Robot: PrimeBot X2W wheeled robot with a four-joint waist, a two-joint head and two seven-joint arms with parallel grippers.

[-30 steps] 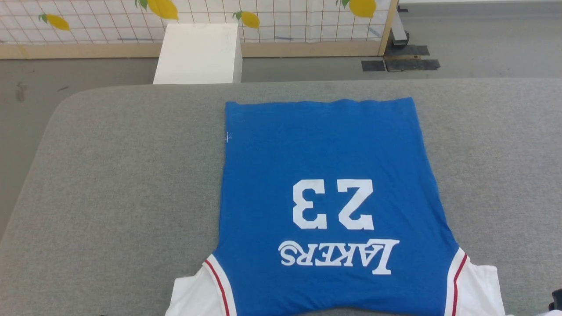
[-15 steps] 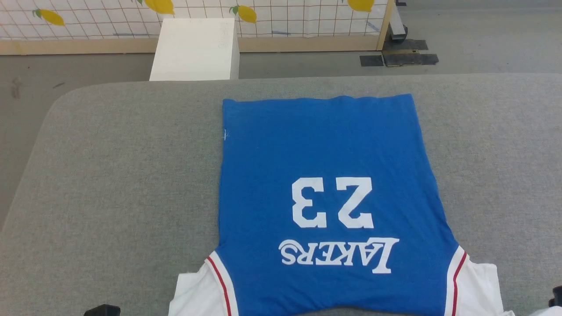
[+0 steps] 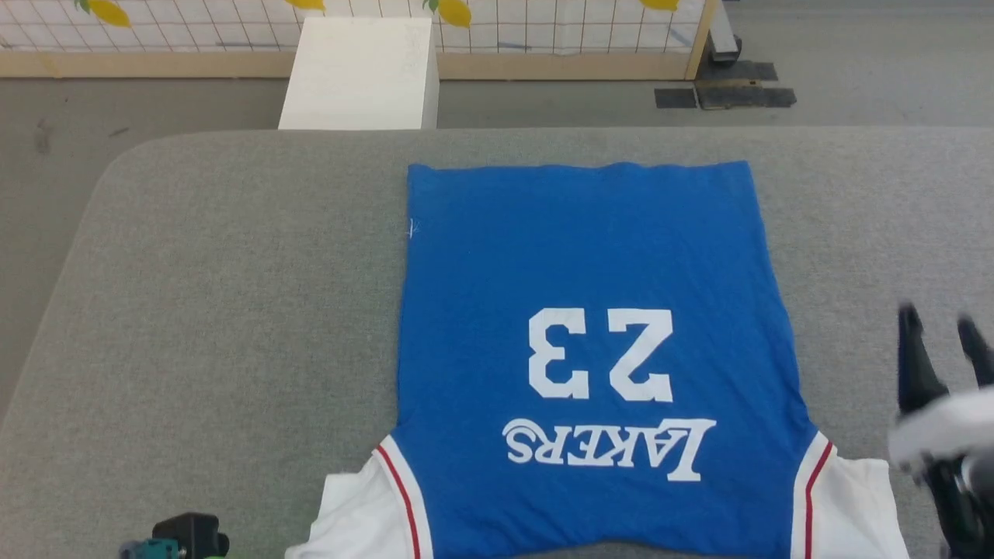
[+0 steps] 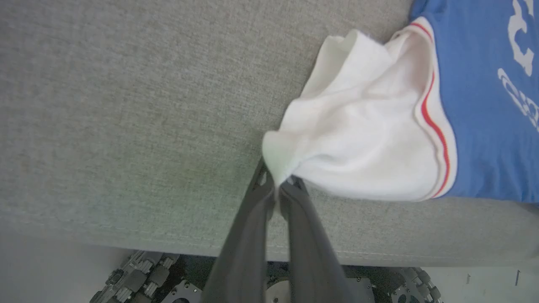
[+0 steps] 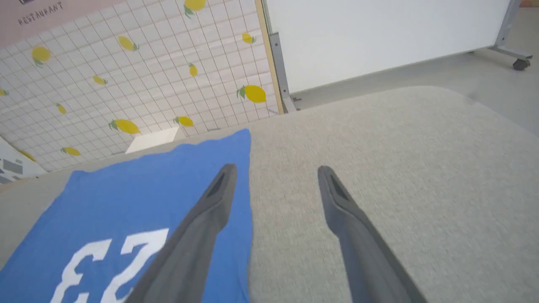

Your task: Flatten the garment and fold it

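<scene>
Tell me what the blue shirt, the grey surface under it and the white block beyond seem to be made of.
Bright blue T-shirt with white sleeves: soft matte knit, probably jersey; its sleeve bunches into limp folds.
Grey round-cornered tabletop: woven fabric covering, matte; a fine speckled weave shows.
White rectangular block: smooth, matte, hard-looking; painted board or plastic, unclear.

The bench (image 3: 233, 310) lies bare and wide left of the shirt (image 3: 590, 256), with narrower bare strips past its hem and on its right, where the right tool (image 5: 273, 172) hangs spread. The left tool (image 4: 278, 191), pinched on the white sleeve (image 4: 358, 139), takes up the near edge; a white box (image 3: 361, 70) and a screen (image 3: 543, 31) stand beyond the far edge.
</scene>
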